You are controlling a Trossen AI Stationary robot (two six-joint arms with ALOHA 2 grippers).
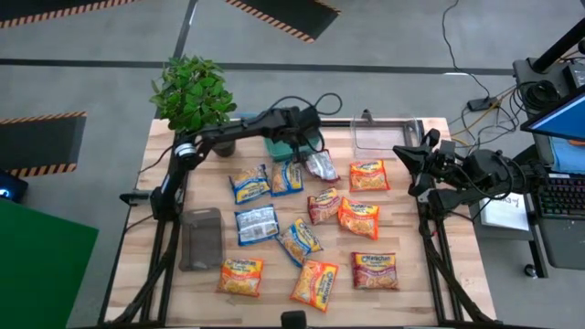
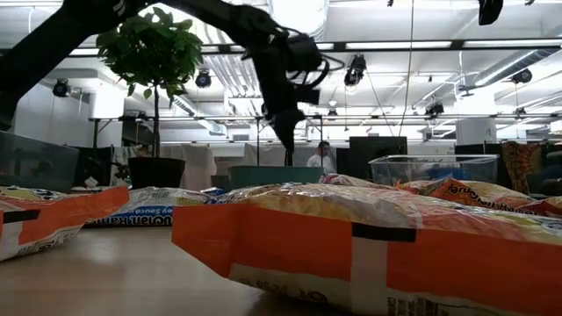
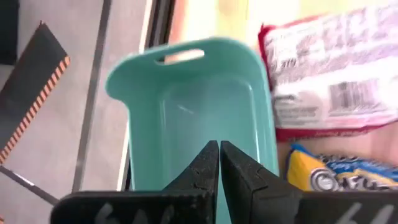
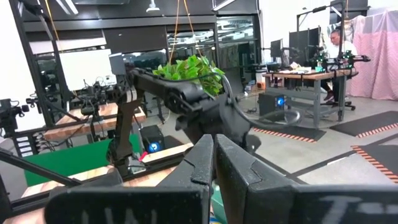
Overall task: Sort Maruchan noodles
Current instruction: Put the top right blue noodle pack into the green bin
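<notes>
My left gripper (image 3: pixel 219 148) hangs over the teal tray (image 3: pixel 186 118) at the far edge of the counter (image 1: pixel 407 292), its jaws pressed shut on nothing. My right gripper (image 4: pixel 214 146) waits above the counter's right edge, jaws likewise closed and empty.

The Maruchan noodles (image 1: pixel 311 233) lie scattered flat across the middle of the counter — none sits in the tray or in either bin. Blue-and-white packets cluster toward the left and centre, orange ones lie at the near edge and beside the right-hand group, and red-pink ones sit among them. One packet (image 1: pixel 322 165) lies face-down just beside the tray, showing a white panel with a barcode; its small print is too fine to read. Just beside it, from my left wrist, I see part of a blue-and-yellow packet (image 3: pixel 339 177). On the nearest orange packets (image 1: pixel 241 276) the yellow brand band shows, though its lettering is too small to make out from above.

A clear bin (image 1: pixel 386 132) stands at the far right of the counter, a dark grey bin (image 1: pixel 201 238) near the left edge. A potted plant (image 1: pixel 192 91) stands at the far left corner.
</notes>
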